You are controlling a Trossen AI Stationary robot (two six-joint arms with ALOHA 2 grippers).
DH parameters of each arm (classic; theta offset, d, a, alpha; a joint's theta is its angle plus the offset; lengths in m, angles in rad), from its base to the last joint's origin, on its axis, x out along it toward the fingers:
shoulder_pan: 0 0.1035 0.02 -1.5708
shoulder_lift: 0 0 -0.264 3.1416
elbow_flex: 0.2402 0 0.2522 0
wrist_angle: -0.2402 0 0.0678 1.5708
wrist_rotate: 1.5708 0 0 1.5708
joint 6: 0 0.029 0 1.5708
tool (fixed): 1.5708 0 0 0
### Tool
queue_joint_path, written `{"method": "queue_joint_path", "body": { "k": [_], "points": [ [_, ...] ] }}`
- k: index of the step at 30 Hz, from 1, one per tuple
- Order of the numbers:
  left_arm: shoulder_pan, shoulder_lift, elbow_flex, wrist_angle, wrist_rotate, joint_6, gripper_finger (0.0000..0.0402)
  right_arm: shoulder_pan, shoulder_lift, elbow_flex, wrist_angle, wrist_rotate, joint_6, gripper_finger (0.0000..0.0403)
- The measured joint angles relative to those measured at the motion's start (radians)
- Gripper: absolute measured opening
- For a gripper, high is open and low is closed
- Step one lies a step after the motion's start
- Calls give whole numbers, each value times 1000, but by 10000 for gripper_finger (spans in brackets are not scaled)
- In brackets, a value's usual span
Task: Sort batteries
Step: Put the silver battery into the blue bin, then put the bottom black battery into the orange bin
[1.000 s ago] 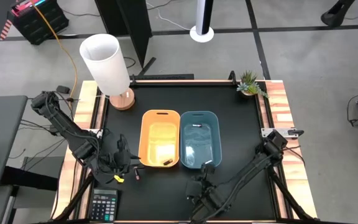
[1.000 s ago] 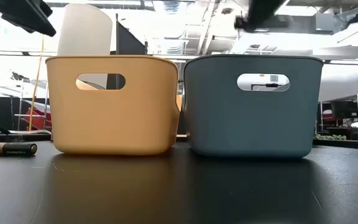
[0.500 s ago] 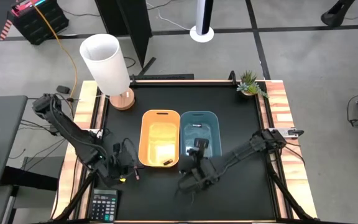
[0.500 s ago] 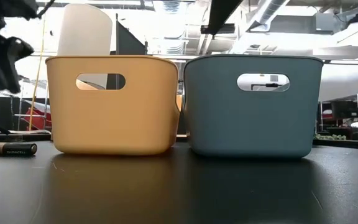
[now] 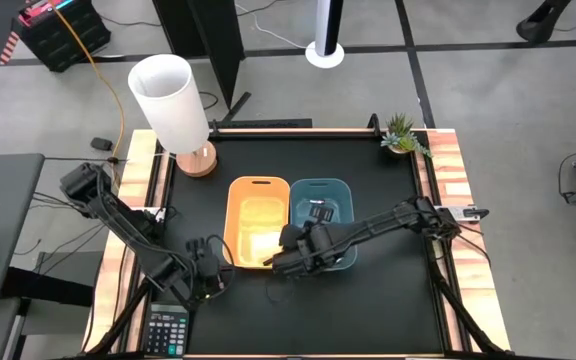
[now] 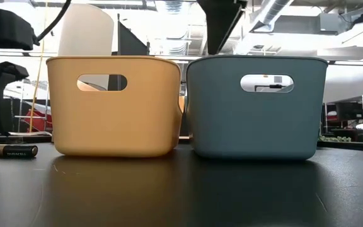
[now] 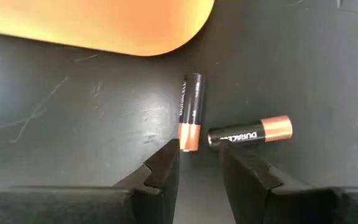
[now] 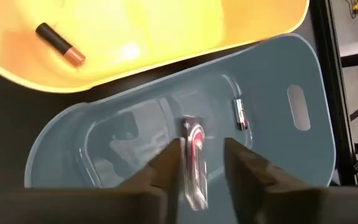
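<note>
My left gripper (image 7: 197,163) (image 5: 208,280) is open, low over the table near the orange bin's (image 5: 258,225) near left corner. Just beyond its fingertips lie two black-and-copper batteries (image 7: 190,112) (image 7: 250,132), flat on the black table; one shows in the low view (image 6: 14,151). My right gripper (image 8: 202,155) (image 5: 290,258) hangs over the blue bin (image 8: 166,106) (image 5: 326,210), open, with a silvery battery with a red label (image 8: 193,146) loose below its fingers. One battery (image 8: 241,115) lies on the blue bin's floor, and a copper-ended one (image 8: 58,42) in the orange bin. My right gripper has let go of the silvery-red battery (image 8: 194,134), which is dropping into the blue bin. It is in the air, above the blue bin's inside.
A white lamp (image 5: 168,100) stands at the far left corner, a small plant (image 5: 403,135) at the far right. A grey calculator (image 5: 168,330) lies at the near left edge. The two bins stand side by side mid-table (image 6: 115,107) (image 6: 254,107).
My right gripper has swung from the table's near edge toward the far side and left, ending above the blue bin's near end. My left gripper has moved toward the near edge and down, closing in on the two batteries on the table.
</note>
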Motion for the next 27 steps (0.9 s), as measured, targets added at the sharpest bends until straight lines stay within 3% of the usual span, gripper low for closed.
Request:
{"method": "queue_joint_path", "body": {
  "k": [5,8,18,27],
  "points": [
    [0,7,0,34,-15,52,113,0,1,0,1,1,-17,212],
    [-14,5,0,59,-16,105,124,-1,1,0,0,7,-19,242],
    [-99,2,16,139,-14,373,137,7,1,0,0,10,-24,236],
    [-64,3,4,137,14,549,135,12,2,0,3,11,-36,226]
  ]
}}
